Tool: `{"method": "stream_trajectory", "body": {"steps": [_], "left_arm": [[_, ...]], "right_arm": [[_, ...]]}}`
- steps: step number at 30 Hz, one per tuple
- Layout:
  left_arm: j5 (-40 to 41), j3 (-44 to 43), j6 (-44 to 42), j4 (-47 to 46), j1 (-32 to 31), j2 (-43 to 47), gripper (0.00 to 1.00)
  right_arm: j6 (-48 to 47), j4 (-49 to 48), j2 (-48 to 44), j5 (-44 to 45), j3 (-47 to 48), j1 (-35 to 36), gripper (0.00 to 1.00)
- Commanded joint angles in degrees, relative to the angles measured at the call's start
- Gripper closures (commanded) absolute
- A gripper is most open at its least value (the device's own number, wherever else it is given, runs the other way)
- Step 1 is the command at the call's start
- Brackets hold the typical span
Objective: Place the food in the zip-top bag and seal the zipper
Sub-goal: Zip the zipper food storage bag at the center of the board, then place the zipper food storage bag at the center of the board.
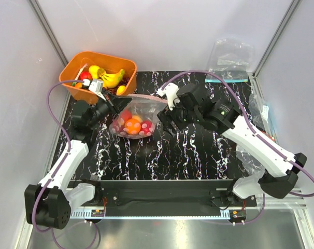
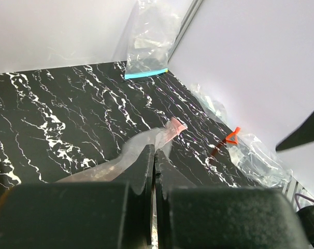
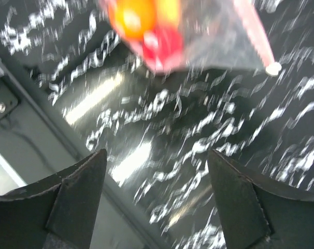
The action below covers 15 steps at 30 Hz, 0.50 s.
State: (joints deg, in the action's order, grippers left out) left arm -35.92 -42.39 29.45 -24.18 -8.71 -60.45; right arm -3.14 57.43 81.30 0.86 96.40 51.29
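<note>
The left claw is pinched tight on a corner of the bag. The bag's pink zipper runs away from the claw's tips, and the toy fruit sits inside below them. The right claw stands wide with nothing between its fingers, and the bag's other end is just ahead of it.

orange bin holding bananas; teal-strip bag against far wall
</note>
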Motion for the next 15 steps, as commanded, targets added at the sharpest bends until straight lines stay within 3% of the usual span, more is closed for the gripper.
{"method": "stream_trajectory", "body": {"steps": [1,7,11,15], "left_arm": [[-1.8,0.1,-0.6,-6.0,0.2,2.4,1.0],[-0.8,0.2,-0.6,-5.3,0.2,2.9,1.0],[10.0,1.2,-2.2,1.0,0.3,5.4,1.0],[17.2,1.4,-4.7,0.5,0.9,6.4,1.0]], "right_arm": [[-6.6,-12.9,-1.5,-0.1,-1.1,0.4,0.15],[-10.7,-17.5,1.7,2.8,-0.3,0.0,0.15],[-8.8,-16.7,4.8,3.4,3.5,-1.4,0.16],[-7.8,-18.8,3.6,2.1,1.0,-1.5,0.16]]}}
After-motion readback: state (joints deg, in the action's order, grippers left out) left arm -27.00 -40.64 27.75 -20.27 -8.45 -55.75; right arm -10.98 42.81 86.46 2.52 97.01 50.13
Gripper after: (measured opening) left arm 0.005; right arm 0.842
